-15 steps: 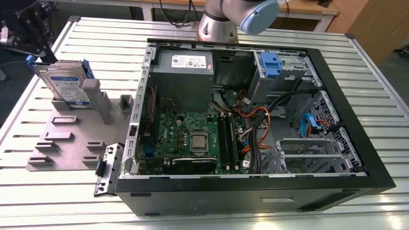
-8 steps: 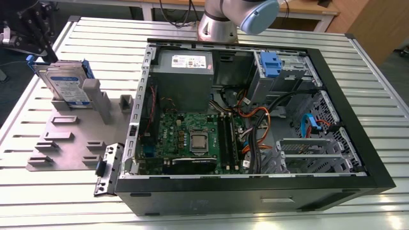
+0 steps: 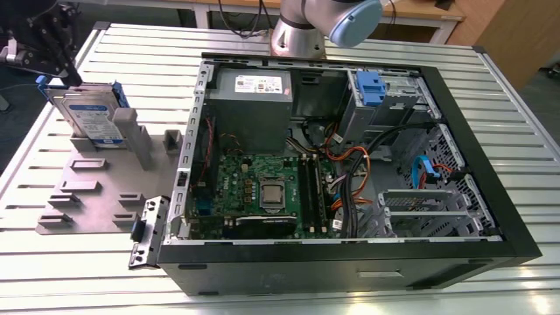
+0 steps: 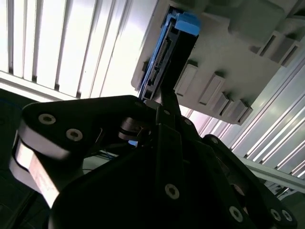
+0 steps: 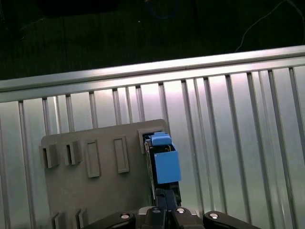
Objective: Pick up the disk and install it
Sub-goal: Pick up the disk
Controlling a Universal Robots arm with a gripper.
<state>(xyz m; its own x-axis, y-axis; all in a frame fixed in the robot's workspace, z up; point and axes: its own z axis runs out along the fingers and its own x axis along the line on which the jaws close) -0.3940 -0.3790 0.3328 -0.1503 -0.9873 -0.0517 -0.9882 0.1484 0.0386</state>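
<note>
The disk (image 3: 90, 118) isn't installed yet. It's standing on edge in a slot of the grey holder plate (image 3: 96, 190), which lies flat on the slatted metal desk (image 3: 52, 262) near the desk's edge on the exterior view's left. The label side faces the camera there, with the blue carrier running around the silver body.

The end effector (image 3: 65, 72) is right at the disk's upper end, at the blue carrier. In the first wrist view you look straight along the end effector (image 5: 165, 198) onto the thin edge of the disk (image 5: 167, 164), with the plate (image 5: 105, 191) and its little raised blocks beside it. In the second wrist view the end effector (image 4: 167, 102) meets the connector end of the disk (image 4: 176, 52). Honestly I can't tell if it's clamped on the disk or just sitting up against it.

The open computer case (image 3: 350, 252) lies on its side in the middle of the desk, well apart from the disk. Inside are the grey power supply (image 3: 254, 98), the green motherboard (image 3: 262, 190), and a metal drive cage with a blue latch (image 3: 372, 88) toward the far corner. The arm's base (image 3: 298, 36) stands at the desk's far edge behind the case.
</note>
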